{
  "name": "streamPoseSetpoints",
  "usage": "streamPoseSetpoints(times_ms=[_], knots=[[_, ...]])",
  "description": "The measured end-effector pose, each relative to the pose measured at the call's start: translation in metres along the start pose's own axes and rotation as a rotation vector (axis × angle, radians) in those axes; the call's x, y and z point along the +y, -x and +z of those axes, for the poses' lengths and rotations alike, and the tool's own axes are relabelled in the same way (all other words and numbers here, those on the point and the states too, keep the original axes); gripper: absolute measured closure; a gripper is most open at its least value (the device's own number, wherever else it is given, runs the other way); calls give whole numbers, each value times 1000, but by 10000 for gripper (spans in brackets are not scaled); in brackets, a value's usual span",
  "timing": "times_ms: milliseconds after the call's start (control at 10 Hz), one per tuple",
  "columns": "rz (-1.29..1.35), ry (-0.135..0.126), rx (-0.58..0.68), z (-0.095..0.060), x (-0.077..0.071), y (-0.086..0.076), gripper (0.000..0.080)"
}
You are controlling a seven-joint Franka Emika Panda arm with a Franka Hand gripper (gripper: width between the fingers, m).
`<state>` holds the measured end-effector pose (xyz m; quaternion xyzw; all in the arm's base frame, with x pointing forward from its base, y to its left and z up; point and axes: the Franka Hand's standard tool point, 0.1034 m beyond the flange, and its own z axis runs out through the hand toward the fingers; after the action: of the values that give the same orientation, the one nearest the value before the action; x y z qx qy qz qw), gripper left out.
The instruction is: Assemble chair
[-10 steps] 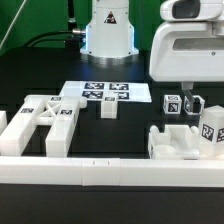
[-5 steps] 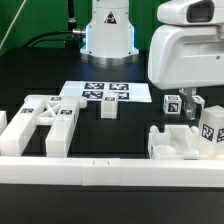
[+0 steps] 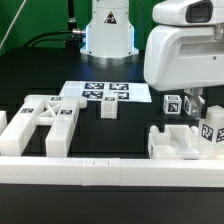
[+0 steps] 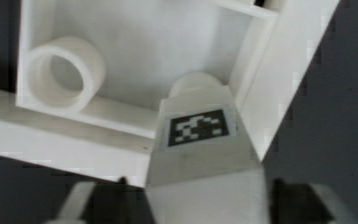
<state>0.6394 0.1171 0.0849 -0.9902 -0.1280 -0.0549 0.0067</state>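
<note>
The claw hangs at the exterior view's right, just above the seat slab on the table. On the wrist view a tagged post sits right between the two fingers, over the slab and near its round hole. Pinched or only straddled? Cannot tell, the contact is blurred. In the exterior view a side post shows just beside the claw; whether it is the same one, I cannot tell. An end post stands at the slab's right end. Well apart on the left lies the cross-braced frame. A short post sits at the marker board edge, and a rail runs along the front.
</note>
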Motion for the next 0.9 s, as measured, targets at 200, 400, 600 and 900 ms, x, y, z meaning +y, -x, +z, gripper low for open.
streamPoseSetpoints(times_ms=[200, 400, 600, 900], knots=[[33, -1, 0, 0, 0, 0, 518], [240, 1, 3, 0, 0, 0, 518], [428, 0, 19, 0, 1, 1, 518], [756, -5, 31, 0, 1, 2, 517]])
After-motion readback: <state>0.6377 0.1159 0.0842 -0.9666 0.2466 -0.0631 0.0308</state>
